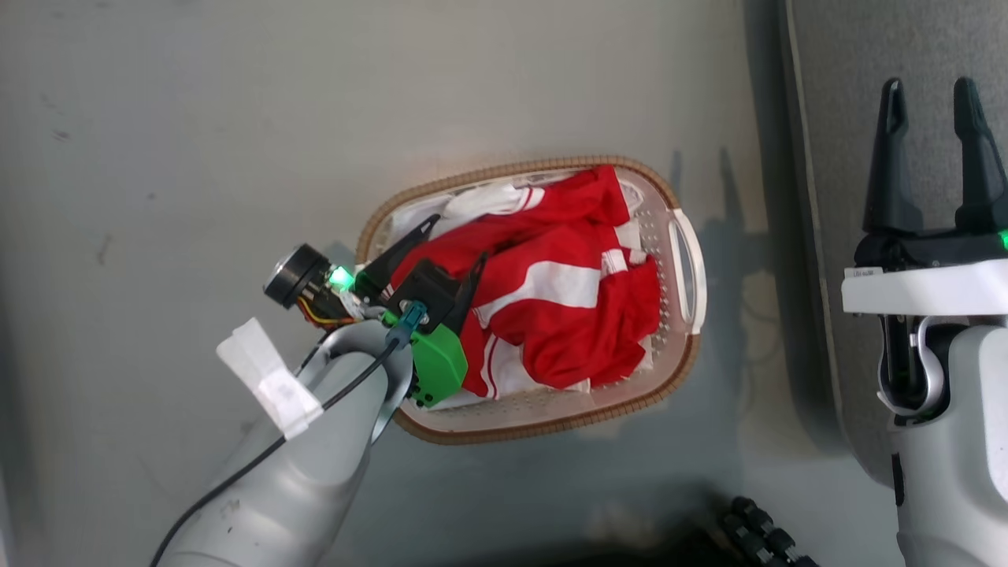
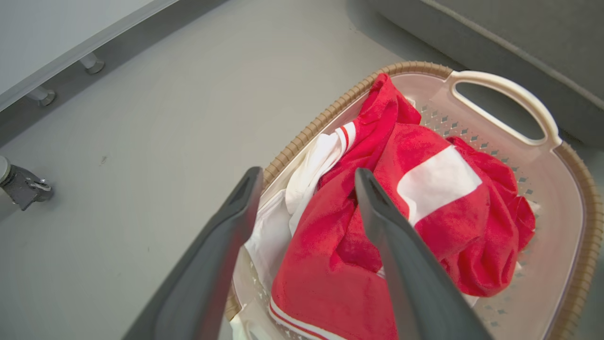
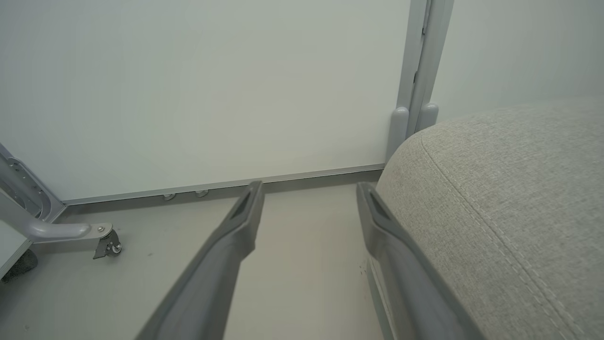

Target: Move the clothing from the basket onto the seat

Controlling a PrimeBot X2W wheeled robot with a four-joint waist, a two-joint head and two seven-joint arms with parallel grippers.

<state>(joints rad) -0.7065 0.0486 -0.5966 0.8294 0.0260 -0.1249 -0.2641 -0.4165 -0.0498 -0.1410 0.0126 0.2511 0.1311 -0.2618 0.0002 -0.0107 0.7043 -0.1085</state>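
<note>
1. Down on the floor (image 1: 236, 118), the red and white clothing (image 1: 567, 307) lay piled inside the basket (image 1: 687, 268)
2. The left gripper (image 1: 457, 240) was spread wide right over the clothing, pinching nothing
3. The right gripper (image 1: 929, 87) was spread wide too, empty, by the edge of the grey seat (image 1: 827, 94)
4. The basket stood near the seat, not touching it
</note>
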